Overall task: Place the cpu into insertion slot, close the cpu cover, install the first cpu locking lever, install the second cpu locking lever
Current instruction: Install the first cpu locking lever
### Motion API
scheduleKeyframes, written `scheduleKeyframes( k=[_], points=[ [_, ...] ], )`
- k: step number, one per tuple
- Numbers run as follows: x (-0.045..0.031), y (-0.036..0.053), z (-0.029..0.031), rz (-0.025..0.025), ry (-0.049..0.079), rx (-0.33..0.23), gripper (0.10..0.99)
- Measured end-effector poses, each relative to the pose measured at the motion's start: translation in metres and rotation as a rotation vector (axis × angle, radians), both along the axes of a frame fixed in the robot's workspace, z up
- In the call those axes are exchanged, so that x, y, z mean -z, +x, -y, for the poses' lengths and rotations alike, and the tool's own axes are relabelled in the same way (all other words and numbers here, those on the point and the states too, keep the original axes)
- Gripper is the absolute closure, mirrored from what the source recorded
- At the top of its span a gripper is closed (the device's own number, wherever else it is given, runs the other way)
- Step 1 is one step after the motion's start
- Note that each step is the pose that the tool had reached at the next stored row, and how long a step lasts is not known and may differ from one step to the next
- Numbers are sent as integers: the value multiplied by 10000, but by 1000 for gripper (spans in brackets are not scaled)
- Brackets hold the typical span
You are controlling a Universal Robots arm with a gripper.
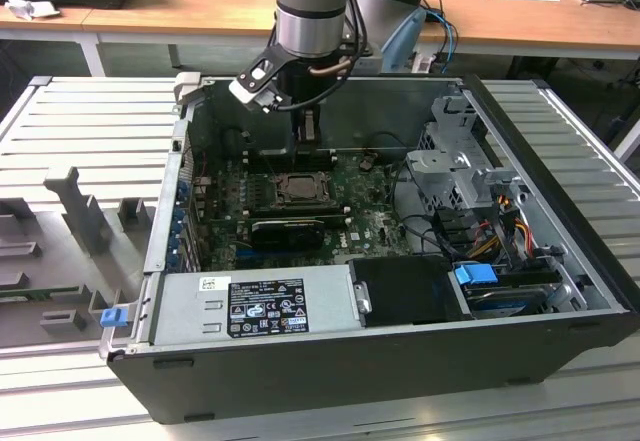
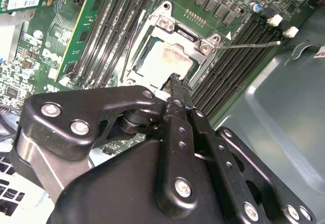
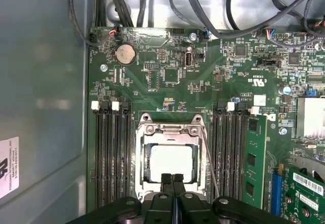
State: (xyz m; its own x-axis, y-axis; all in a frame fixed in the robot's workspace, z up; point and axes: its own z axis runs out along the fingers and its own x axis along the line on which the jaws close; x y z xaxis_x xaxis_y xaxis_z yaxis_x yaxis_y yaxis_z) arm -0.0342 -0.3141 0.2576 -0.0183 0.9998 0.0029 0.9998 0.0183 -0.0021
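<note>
A ribbed grey table [image 1: 80,111] carries an open computer case [image 1: 400,361] lying on its side. The robot arm [image 1: 310,11] comes straight down into the case from above, its wrist upright over the far half of the board.

Along the near wall of the case sits a silver power supply [image 1: 330,301] bearing a black label [image 1: 268,306] crowded with white print and marks, with a small white sticker [image 1: 208,283] beside it. In the first wrist view another white sticker [image 3: 7,165] with black print sits on the case wall.

The green motherboard [image 1: 370,223] covers the case floor, with a long black card [image 1: 285,229] across its middle.

The gripper [image 1: 308,141] points down at the socket. Its two black fingertips [image 3: 166,181] are pressed together with nothing seen between them, right at the edge of the cover; I cannot tell whether they touch it.

The silvery cover [image 3: 171,128] lies down over the chip [image 3: 171,162], whose pale face shows through the cut-out. The chip sits in the black-rimmed slot [image 3: 145,168].

A thin wire lever [image 3: 209,158] runs beside the cover, its free end out over the memory slots [image 3: 226,153].

A coin battery [image 3: 125,54] sits well apart from the socket.
</note>
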Motion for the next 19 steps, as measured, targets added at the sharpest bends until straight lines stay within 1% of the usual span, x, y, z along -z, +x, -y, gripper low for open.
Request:
scheduleKeyframes(
  k=[10, 19],
  points=[
    [-30, 0, 0, -1, 0, 0, 980],
    [-111, 0, 0, 0, -8, 0, 980]
  ],
)
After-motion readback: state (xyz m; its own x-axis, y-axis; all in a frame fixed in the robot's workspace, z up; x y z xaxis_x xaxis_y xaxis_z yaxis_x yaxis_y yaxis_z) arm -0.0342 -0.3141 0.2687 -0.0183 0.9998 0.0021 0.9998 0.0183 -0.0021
